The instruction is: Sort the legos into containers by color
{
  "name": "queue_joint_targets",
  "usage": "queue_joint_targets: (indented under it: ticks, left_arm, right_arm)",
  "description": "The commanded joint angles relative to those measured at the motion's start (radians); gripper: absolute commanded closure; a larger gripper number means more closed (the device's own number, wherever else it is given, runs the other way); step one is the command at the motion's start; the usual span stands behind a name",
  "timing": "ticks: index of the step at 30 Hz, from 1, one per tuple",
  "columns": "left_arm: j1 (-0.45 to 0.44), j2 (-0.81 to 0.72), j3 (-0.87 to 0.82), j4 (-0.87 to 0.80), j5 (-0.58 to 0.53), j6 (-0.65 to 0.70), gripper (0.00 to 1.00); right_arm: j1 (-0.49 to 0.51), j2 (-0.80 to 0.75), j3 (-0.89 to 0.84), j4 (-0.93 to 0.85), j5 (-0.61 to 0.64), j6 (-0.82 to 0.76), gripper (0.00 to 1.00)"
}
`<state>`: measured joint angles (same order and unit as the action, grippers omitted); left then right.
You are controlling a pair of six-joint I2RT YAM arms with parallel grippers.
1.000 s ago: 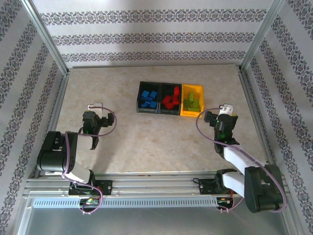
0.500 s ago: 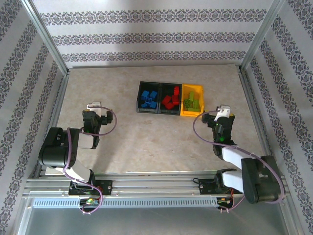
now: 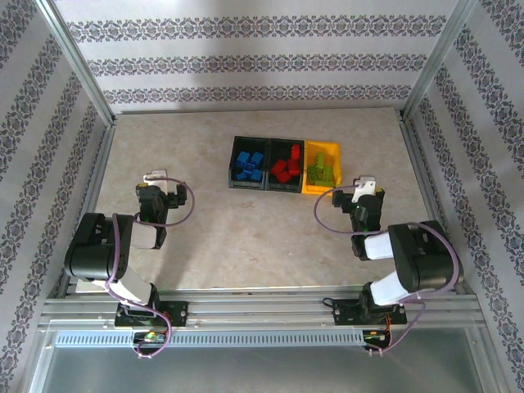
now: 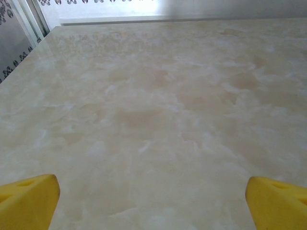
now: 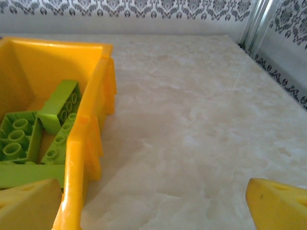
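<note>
Containers (image 3: 282,187) row runs left-right, legos (image 3: 250,166) sorted inside; left claw (image 4: 153,203) and right claw (image 5: 153,201) gape wide, empty.

Blue legos (image 3: 248,164) lie in one black bin (image 3: 233,169), red legos (image 3: 286,167) in the other black bin (image 3: 286,187), and lime green legos (image 5: 29,139) in the yellow-orange bin (image 5: 93,96). The table (image 3: 246,237) is beige and marbled. The walls (image 3: 246,57) are white with grey floral bands.

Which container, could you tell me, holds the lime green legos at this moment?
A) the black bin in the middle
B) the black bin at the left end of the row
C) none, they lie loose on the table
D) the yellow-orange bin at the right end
D: the lime green legos lie inside the yellow-orange bin at the right end of the row.
</note>
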<state>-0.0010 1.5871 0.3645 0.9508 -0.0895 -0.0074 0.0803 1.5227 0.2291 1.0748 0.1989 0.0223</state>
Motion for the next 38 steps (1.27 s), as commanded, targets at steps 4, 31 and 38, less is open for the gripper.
queue_joint_targets:
  ticks: [4,31,38]
  left_arm:
    - [-0.008,0.006,0.011,0.022,0.010,-0.005,0.00]
    - [-0.008,0.007,0.016,0.015,0.034,0.004,0.00]
    - [-0.008,0.007,0.016,0.014,0.034,0.002,0.00]
  right_arm:
    - [-0.029,0.015,0.108,-0.073,-0.016,0.021,0.02]
    - [-0.102,0.011,0.141,-0.107,-0.320,0.013,0.02]
    - [-0.102,0.011,0.141,-0.107,-0.320,0.013,0.02]
